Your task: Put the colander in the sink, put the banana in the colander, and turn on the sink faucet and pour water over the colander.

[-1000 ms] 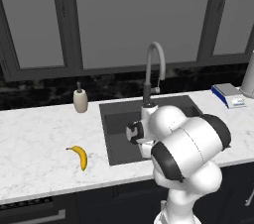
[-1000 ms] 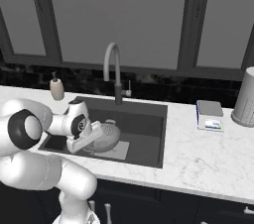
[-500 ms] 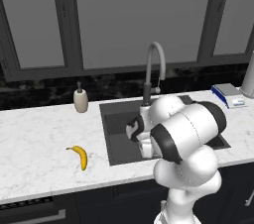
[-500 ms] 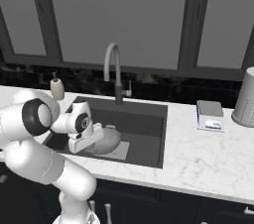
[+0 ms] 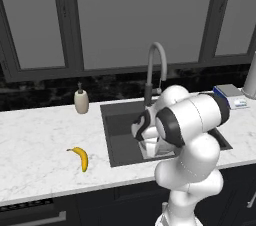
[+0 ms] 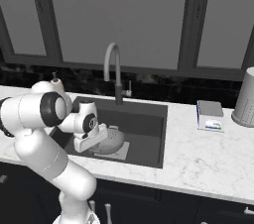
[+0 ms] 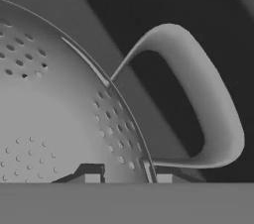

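- The gripper (image 7: 124, 177) is seen hard up against the colander (image 7: 54, 119): a finger tip sits on either side of the rim wall beside one loop handle, so the jaws are nearly closed and judged to be clamped on that rim.
- From the right base view the colander (image 6: 111, 140) is low inside the sink (image 6: 149, 139), over the lighter square at the bottom; whether it rests on the floor or is held just above it cannot be told.
- The step in hand is judged to be the first one, setting the colander down in the sink.
- What is called for next: the rim to be released, the hand lifted out of the basin, and the arm swung left to the banana (image 5: 80, 158), which lies on the white counter (image 5: 40, 140) well apart from the sink, near the front edge.
- Counted: one colander, one banana, one sink, one faucet (image 6: 115, 72) at the back of the basin, not running.
- Farther back: one soap dispenser (image 5: 81, 100), one small box (image 6: 210, 115) and one pale bin (image 6: 245, 98) at the far right.
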Available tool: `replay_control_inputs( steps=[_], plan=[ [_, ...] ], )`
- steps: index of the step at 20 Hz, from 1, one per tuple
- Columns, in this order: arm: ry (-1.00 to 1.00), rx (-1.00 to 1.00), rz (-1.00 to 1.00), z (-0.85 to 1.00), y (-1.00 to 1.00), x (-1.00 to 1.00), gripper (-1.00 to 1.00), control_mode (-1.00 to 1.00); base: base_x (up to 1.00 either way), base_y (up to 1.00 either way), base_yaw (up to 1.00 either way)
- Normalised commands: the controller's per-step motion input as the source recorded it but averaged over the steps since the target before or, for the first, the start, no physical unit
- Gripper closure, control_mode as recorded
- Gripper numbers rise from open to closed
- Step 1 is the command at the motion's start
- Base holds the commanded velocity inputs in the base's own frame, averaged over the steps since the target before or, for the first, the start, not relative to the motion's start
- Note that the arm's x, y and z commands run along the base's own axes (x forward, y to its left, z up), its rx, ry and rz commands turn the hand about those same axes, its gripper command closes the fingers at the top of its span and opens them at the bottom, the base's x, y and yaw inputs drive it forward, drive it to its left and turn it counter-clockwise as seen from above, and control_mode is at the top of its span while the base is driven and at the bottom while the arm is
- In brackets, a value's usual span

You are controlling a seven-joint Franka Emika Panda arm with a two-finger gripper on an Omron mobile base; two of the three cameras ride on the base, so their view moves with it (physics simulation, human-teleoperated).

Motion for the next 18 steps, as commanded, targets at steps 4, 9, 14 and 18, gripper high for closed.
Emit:
replay_control_inputs(
  steps=[4, 9, 14, 18],
  plan=[
    [0.00, -0.05, -0.26, -0.04, 0.13, 0.38, 1.00, -1.00, 0.00, 0.00, 0.00],
    [0.00, -0.01, -0.26, -0.04, 0.24, 0.38, 1.00, -1.00, 0.00, 0.00, 0.00],
    [0.02, 0.00, -0.23, -0.06, 0.28, 0.44, 1.00, -1.00, 0.00, 0.00, 0.00],
    [0.07, -0.02, -0.22, -0.12, 0.24, 0.37, 1.00, -1.00, 0.00, 0.00, 0.00]
  ],
)
